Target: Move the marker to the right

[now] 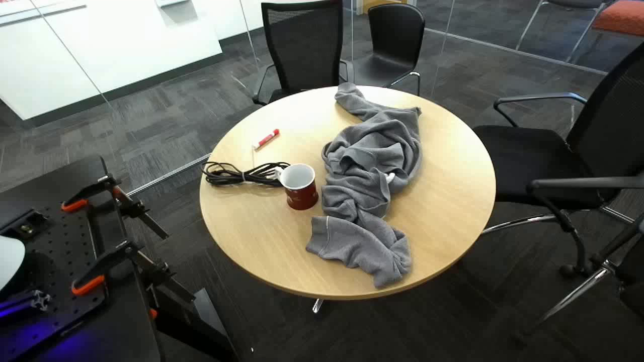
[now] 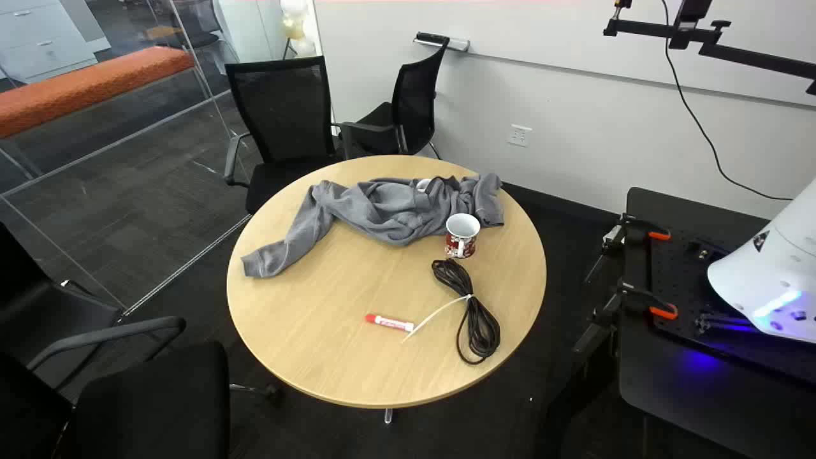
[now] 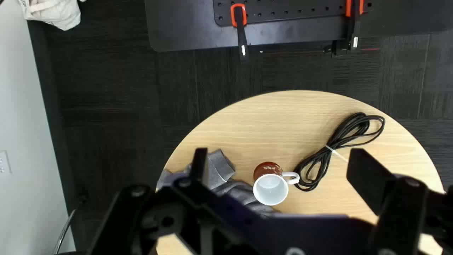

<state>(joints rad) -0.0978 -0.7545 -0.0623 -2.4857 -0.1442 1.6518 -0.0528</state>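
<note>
On the round table [image 1: 261, 236], at far left in an exterior view, the marker [image 1: 265, 139] lies ungrasped; the gripper [image 3: 278, 159] is spread, so grasp and rightward move apparently both remain

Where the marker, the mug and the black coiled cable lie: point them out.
Marker [image 2: 391, 323], in an exterior view: middle of its barrel.
Mug [image 1: 302, 195], in an exterior view: dark red outer wall.
Black coiled cable [image 3: 323, 155], in the wrist view: strands near mid-bundle.
</note>
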